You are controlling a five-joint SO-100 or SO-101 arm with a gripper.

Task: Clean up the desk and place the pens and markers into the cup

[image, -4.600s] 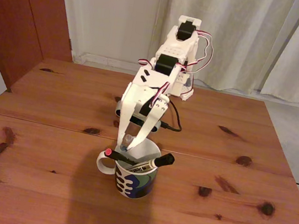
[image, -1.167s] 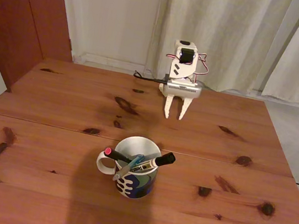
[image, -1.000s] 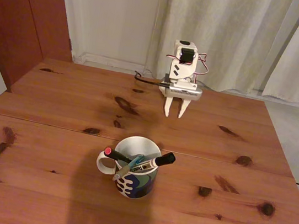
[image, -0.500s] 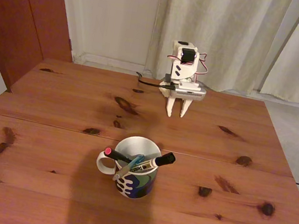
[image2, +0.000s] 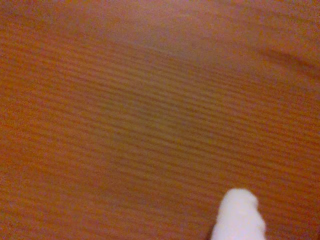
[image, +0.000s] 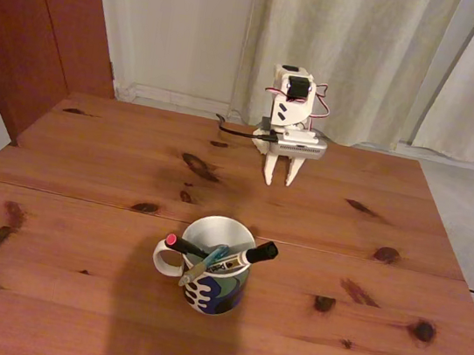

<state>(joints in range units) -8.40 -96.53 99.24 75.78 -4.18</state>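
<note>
In the fixed view the cup point(image: 219, 294) stands on the desk point(image: 80, 164) near the front middle, its handle to the left. Three things lean in it: a black pen point(image: 186, 246) with a red-pink end, a teal pen point(image: 213, 256), and the white marker point(image: 249, 255) with a black cap. My gripper point(image: 277, 182) hangs at the back of the desk, folded in, pointing down, far behind the cup. Its fingers stand narrowly open with nothing between them. The wrist view has blurred desk wood point(image2: 125, 100) and one white fingertip point(image2: 239, 216) at the bottom edge.
A black cable point(image: 237, 128) runs left from the grey camera unit on the gripper at the desk's back edge. Curtains point(image: 369, 55) and a white wall stand behind, with a dark wooden door point(image: 39, 17) at the left. The desk's right edge drops to the floor.
The arm drew back from over the cup to the rear of the desk, leaving the teal pen in the cup. Over the last second its fingers narrowed.
</note>
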